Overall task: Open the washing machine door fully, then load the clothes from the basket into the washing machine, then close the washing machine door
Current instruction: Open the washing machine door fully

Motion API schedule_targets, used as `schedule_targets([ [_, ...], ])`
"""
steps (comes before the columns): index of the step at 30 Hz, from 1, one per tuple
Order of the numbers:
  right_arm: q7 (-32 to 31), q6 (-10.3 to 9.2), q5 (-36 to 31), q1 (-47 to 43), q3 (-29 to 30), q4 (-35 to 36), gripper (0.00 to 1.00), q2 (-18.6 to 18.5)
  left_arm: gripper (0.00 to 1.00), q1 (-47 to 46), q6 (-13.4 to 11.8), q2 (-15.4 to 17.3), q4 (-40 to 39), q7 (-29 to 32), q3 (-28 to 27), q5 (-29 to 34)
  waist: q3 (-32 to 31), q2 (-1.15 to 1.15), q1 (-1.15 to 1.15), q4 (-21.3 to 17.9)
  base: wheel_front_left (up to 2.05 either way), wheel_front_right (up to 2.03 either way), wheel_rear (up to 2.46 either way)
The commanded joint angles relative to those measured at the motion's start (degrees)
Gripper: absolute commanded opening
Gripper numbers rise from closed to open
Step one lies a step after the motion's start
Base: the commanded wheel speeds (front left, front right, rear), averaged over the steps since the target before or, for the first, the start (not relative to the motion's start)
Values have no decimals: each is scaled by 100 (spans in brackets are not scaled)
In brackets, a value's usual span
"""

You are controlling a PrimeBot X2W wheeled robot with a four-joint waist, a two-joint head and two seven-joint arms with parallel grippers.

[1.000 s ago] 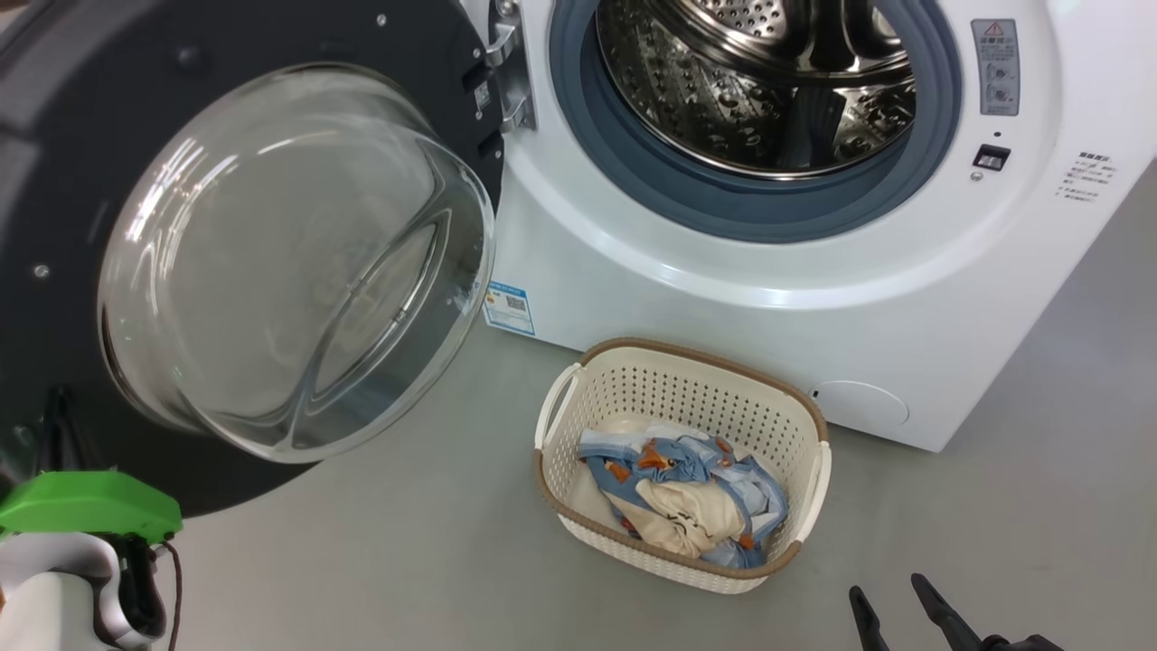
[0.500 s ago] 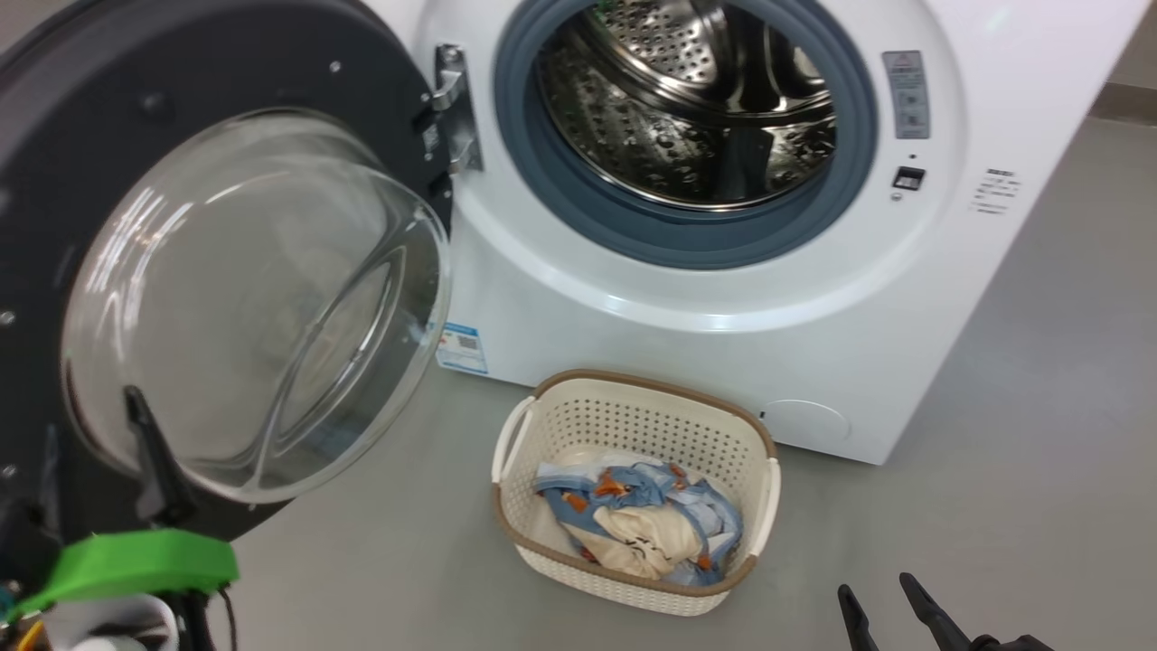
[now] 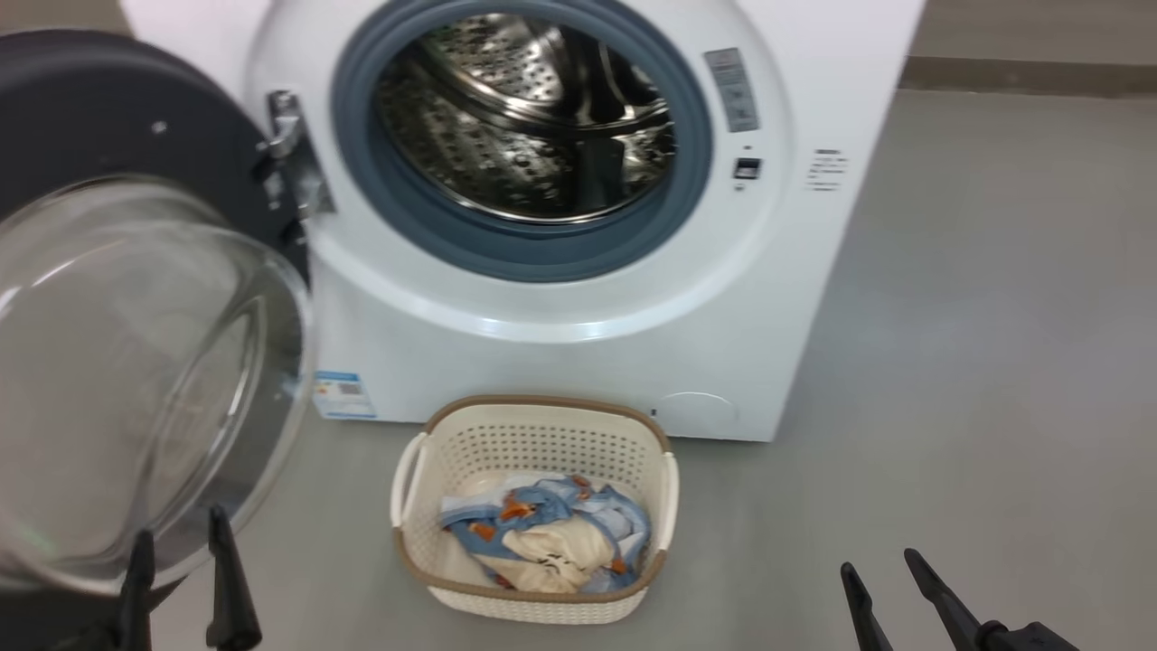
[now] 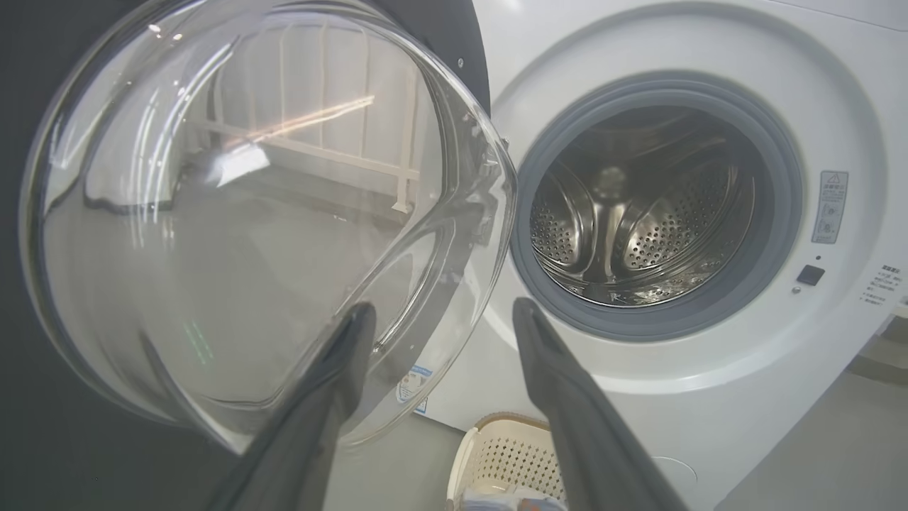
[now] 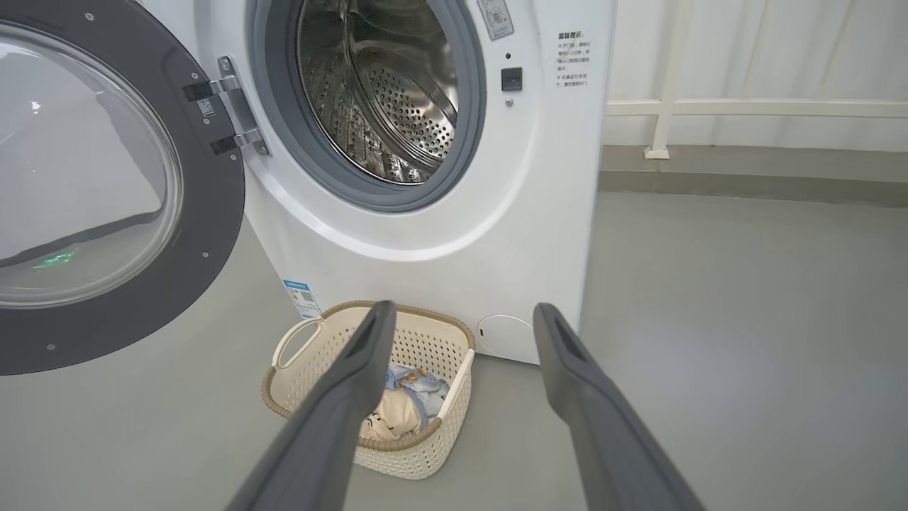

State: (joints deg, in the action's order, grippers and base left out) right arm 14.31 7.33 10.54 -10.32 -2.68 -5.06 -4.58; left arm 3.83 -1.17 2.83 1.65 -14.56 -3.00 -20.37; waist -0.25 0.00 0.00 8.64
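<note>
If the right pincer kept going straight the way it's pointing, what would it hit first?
Probably the white front of the washing machine, under its opening. The right pincer stands open, aimed just above the basket, though depth is hard to judge.

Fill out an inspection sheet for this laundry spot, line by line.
Surface: smooth grey floor.
Job's things: washing machine door swung open to the left; washing machine with no laundry visible in the steel drum; basket on the floor in front of it, with the clothes inside.
Clutter: nothing seen.
Grippers: left gripper open, empty, low by the door's glass; right gripper open, empty, to the right of the basket.
Cables: nothing seen.
Surroundings: white railing along the wall behind the machine.
</note>
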Motion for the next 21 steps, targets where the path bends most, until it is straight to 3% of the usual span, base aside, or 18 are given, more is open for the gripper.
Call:
schedule_targets([
  [1,69,16,-64,227,-117,187,100,-75,100,-5,25,90,-158,-28,-220,80,-52,0,0,-516,0,0,0],
  [9,69,16,-192,126,-26,167,100,-131,100,652,156,26,-342,-42,-281,257,-77,0,0,-1147,0,0,0],
  [13,69,16,-210,-14,135,73,100,-115,100,858,265,10,-387,-42,-173,240,-88,0,0,-1235,0,0,0],
  [21,69,16,-258,-91,254,77,100,-72,100,1187,235,6,-319,-43,-49,215,-98,0,0,-1329,0,0,0],
])
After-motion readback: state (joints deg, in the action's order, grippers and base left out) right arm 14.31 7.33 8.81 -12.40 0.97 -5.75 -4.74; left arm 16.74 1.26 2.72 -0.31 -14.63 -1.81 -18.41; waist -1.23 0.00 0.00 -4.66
